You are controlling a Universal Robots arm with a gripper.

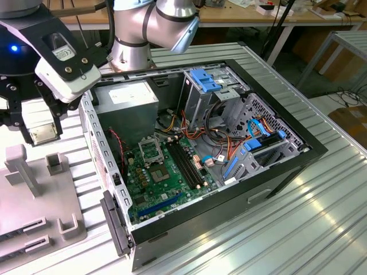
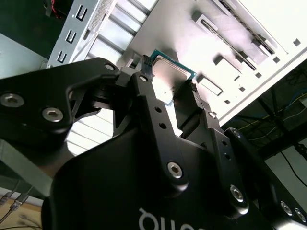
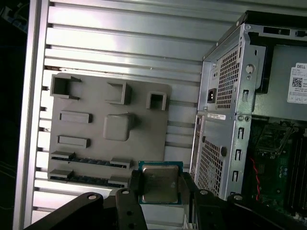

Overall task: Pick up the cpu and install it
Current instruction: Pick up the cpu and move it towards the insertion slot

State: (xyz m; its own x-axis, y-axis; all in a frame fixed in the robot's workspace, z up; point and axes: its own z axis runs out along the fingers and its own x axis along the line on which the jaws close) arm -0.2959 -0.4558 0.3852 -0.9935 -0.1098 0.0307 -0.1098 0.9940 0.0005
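Observation:
The cpu (image 1: 45, 133), a small square chip with a silvery top and green edge, hangs in the air with my gripper (image 1: 44, 138) shut on it. It is held above the slatted table, to the exterior view's left of the open computer case (image 1: 287, 166). Both wrist views show the cpu (image 2: 169, 72) (image 3: 160, 183) pinched on two opposite edges by the black fingers (image 2: 146, 64) (image 3: 135, 184). The dark metal-framed socket (image 1: 150, 150) (image 3: 273, 139) lies on the green motherboard (image 1: 166, 183) inside the case, apart from the gripper.
A grey fixture plate (image 1: 28, 206) (image 3: 110, 124) with raised holders lies under and beside the gripper. The case's metal wall (image 1: 94, 149) (image 3: 220, 134) stands between gripper and motherboard. Inside are a power supply (image 1: 127, 103), black memory slots (image 1: 186, 163), cables and blue drive cages (image 1: 206, 80).

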